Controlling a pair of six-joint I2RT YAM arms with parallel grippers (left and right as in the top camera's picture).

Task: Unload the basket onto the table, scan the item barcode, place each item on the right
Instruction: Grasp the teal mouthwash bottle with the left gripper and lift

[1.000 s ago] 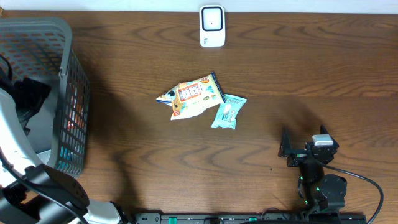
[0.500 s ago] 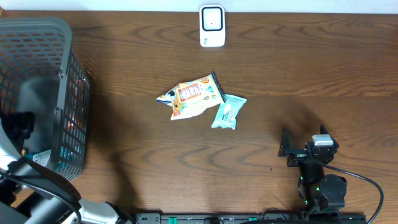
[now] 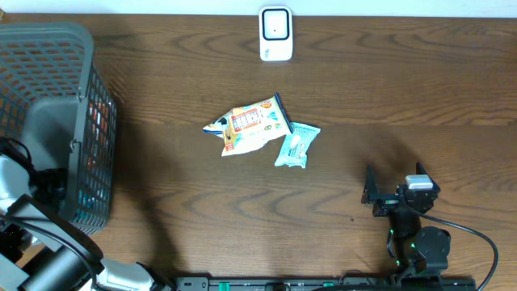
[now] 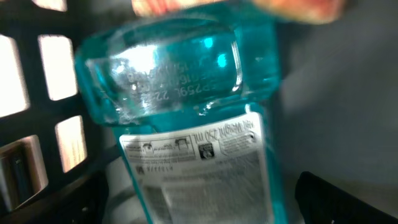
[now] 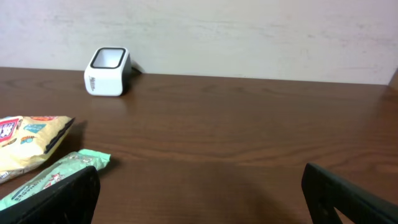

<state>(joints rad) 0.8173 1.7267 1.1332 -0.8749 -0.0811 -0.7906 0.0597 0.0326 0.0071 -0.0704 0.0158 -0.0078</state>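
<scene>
Teal, see-through plastic fills the left wrist view: a bottle (image 4: 186, 124) with a white printed label (image 4: 199, 168), lying inside the grey mesh basket (image 3: 97, 121), which stands well to the left of the scanner (image 3: 275, 34) and nearer the robot than it. The print on the label is blurred, so I cannot tell where the barcode sits or which way it faces.

The left gripper (image 4: 208, 196) is down in the basket with its jaws released and spread wide. One dark finger shows on each side of the bottle, with a gap visible on the right, so the bottle looks straddled but not gripped.

On the brown wooden tabletop (image 3: 404, 97), a yellow-and-white snack bag (image 3: 250, 128) and a small pale green packet (image 3: 295, 145) lie touching each other, in front of the scanner and apart from it. The white scanner stands upright at the far edge.

The right gripper (image 3: 380, 198) rests well to the right of the scanner and close to the robot, jaws wide apart and empty.

By my reading, this item's scan is at its very start. The reach into the basket is made; the grasp, the lift out, the carry to the scanner and the turning of the label toward its window are all left to do.
</scene>
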